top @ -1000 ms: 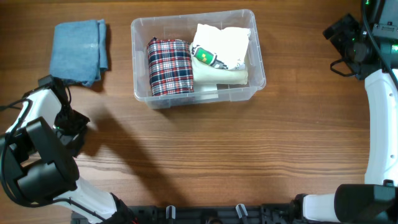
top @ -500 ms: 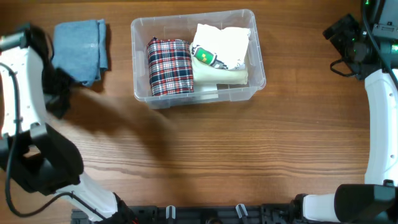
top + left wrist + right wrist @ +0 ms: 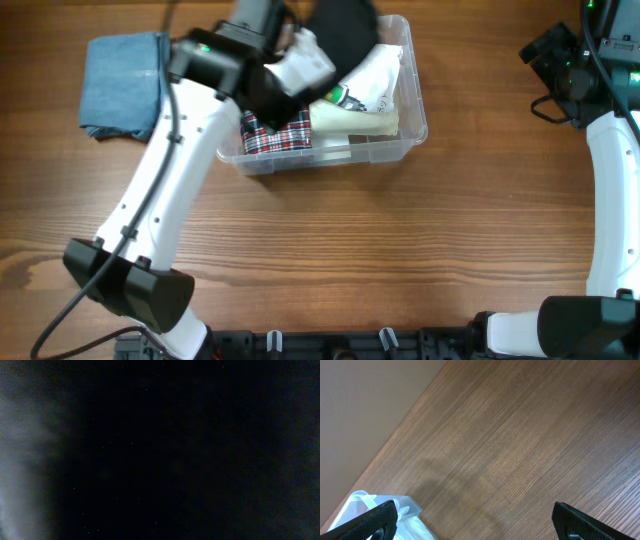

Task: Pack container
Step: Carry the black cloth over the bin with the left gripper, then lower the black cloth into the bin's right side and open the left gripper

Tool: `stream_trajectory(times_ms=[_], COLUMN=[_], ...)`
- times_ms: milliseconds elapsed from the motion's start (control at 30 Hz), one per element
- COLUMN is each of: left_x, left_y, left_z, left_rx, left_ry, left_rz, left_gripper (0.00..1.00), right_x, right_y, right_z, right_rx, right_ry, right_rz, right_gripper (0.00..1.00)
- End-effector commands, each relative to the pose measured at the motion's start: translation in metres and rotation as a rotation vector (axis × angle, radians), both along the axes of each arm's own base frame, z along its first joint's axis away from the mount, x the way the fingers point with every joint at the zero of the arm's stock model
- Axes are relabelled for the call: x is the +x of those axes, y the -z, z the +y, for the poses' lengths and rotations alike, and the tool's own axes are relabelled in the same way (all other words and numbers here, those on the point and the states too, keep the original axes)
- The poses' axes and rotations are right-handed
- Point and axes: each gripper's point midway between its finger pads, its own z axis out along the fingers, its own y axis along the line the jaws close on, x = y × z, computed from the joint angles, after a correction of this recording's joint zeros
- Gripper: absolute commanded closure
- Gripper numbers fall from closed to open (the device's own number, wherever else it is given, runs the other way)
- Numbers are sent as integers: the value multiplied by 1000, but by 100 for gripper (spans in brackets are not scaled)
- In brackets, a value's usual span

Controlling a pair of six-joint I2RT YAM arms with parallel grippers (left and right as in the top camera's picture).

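Enclosing plaid cloth (image 3: 285,135): clear rounded container (image 3: 380,148)

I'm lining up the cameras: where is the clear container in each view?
Overhead: the container sits top centre.
Left wrist: picture nearly black; container not discernible.
Right wrist: probably the container's corner, bottom left.
Shared landmark: the wooden table, overhead and right wrist.

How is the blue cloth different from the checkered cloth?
The blue cloth is plain; the checkered cloth has red, white and dark squares. The blue cloth lies on the table, outside the container; the checkered cloth sits inside it, partly under the left arm. Both look folded.
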Motion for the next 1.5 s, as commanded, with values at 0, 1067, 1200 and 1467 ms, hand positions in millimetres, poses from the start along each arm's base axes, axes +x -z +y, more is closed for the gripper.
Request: stream_trajectory(times_ms=[0, 1067, 1200, 1467], left_x=[-7, 20, 20, 47], left_y=[-8, 79, 79, 26], left_z=[-36, -32, -32, -63], left_rx=[58, 236, 236, -64], left_ry=[352, 398, 397, 62], left_rz=[-109, 38, 37, -101], left_gripper=[96, 0, 0, 0], right_x=[0, 0, 0, 0], right_y=[1, 1, 1, 1], right_z=[-1, -1, -1, -1], right_rx=[-4, -4, -4, -5], right_ry=[17, 17, 17, 17], right_rz=[0, 0, 0, 0], right_gripper=[0, 0, 0, 0])
